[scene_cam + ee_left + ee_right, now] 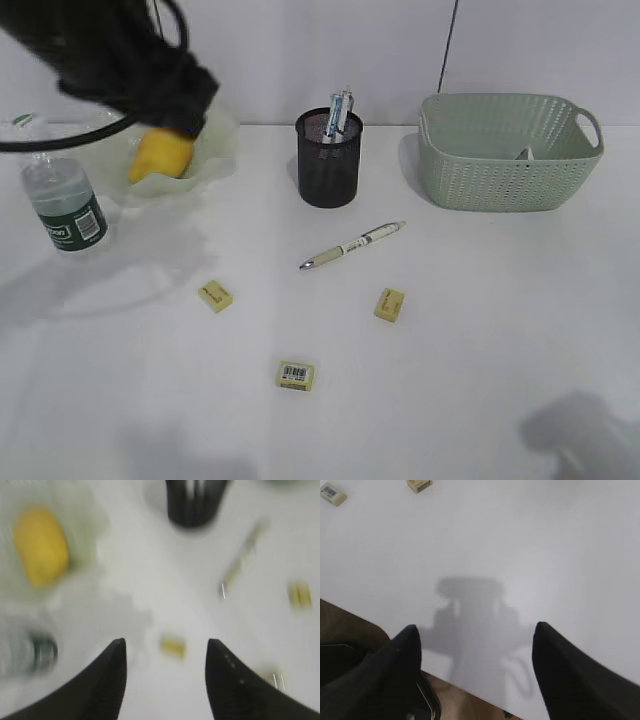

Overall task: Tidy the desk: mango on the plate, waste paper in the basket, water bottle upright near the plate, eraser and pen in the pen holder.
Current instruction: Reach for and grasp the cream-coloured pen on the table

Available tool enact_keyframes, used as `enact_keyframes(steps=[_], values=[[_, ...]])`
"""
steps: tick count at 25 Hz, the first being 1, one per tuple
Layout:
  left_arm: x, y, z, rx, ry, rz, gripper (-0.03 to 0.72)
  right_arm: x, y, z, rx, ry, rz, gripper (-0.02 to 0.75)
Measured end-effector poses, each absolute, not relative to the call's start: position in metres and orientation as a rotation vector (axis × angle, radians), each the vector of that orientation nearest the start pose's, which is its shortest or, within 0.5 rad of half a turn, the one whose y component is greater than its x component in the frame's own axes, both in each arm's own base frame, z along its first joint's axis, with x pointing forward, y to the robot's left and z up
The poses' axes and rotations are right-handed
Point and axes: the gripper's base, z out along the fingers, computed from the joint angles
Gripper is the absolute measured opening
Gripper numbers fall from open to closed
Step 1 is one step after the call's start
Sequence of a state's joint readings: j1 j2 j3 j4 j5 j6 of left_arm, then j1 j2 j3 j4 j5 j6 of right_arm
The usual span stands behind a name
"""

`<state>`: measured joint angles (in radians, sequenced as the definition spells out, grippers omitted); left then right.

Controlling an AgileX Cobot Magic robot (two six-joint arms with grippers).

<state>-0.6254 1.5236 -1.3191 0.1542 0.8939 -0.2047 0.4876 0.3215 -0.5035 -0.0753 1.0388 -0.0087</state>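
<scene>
White desk (480, 350), three erasers (215, 295), one loose pen (352, 246), one mango (162, 157)

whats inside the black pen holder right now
A couple of pens stand in the black mesh pen holder, their tops sticking out above its rim. The lower part of the cup is too dark to show whether any eraser lies at the bottom.

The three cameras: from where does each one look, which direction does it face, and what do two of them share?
Exterior view: looks slanting down over the desk toward the back wall; the left arm's dark body blurs over the plate.
Left wrist view: looks down between open fingers at the mango and pen holder, blurred.
Right wrist view: looks down between open fingers at bare desk near its front edge.
Shared: exterior and left wrist views both show mango, pen, pen holder.
</scene>
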Motion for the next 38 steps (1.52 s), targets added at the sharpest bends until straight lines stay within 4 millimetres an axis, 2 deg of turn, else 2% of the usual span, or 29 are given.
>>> enact_keyframes(steps=[3,8,13,19,23,29,32,38], values=[[0.249,-0.170,0.330,0.660,2.619,-0.110,0.369,0.044,0.017,0.273,-0.591,2.278,0.140,0.549],[0.217,-0.151,0.342,0.672,2.685,-0.136,0.351,0.049,0.019,0.271,-0.601,2.307,0.132,0.549],[0.172,-0.124,0.337,0.665,2.684,-0.196,0.347,0.056,0.023,0.272,-0.610,2.332,0.125,0.550],[0.115,-0.082,0.327,0.648,2.614,-0.234,0.343,0.074,0.033,0.281,-0.609,2.356,0.125,0.550],[0.079,-0.056,0.326,0.621,2.506,-0.284,0.341,0.092,0.042,0.283,-0.623,2.430,0.109,0.550],[0.044,-0.031,0.310,0.599,2.418,-0.321,0.340,0.130,0.066,0.287,-0.630,2.558,0.128,0.549],[0.032,-0.022,0.301,0.590,2.382,-0.324,0.340,0.148,0.079,0.293,-0.561,2.595,0.183,0.549],[0.018,-0.011,0.286,0.598,2.339,-0.327,0.331,0.195,0.105,0.292,-0.329,2.726,0.232,0.539]])
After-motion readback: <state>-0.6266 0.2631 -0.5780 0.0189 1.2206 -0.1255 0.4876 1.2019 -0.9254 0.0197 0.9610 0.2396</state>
